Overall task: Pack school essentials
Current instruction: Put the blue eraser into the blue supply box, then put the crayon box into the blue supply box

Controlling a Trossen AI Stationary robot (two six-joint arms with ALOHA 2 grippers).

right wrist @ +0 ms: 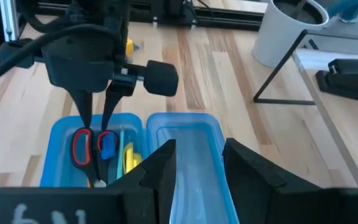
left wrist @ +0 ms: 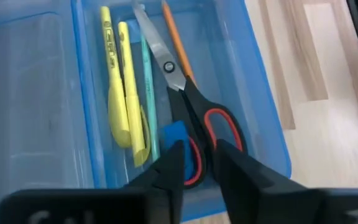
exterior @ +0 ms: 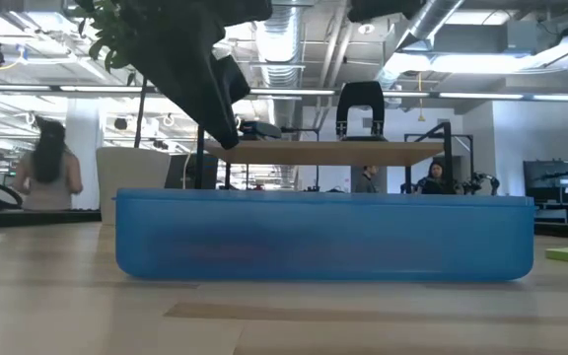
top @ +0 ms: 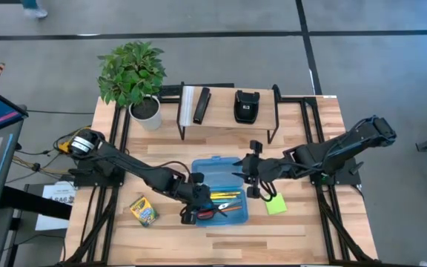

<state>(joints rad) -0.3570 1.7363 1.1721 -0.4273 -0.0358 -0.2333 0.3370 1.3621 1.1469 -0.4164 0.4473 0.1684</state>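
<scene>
An open blue plastic box (top: 217,189) (exterior: 323,237) lies mid-table, its clear lid half (right wrist: 188,155) beside the tray. In the tray lie the scissors (left wrist: 185,99), yellow highlighters (left wrist: 120,93), a teal pen (left wrist: 148,81), an orange pencil (left wrist: 176,40) and a blue eraser (left wrist: 174,134). My left gripper (left wrist: 201,165) (top: 191,210) is open and points down over the tray's left end, both fingers above the scissors' handles (right wrist: 79,149). My right gripper (right wrist: 194,165) (top: 254,176) is open at the box's right end. The crayon box (top: 144,211) and lime sticky pad (top: 275,204) lie flat on the table.
A wire-legged wooden shelf (top: 228,107) at the far side carries a black stapler (top: 195,104) and a black hole punch. A potted plant (top: 136,74) stands at the far left. Bare tabletop shows along the near edge. People stand in the room beyond (exterior: 47,163).
</scene>
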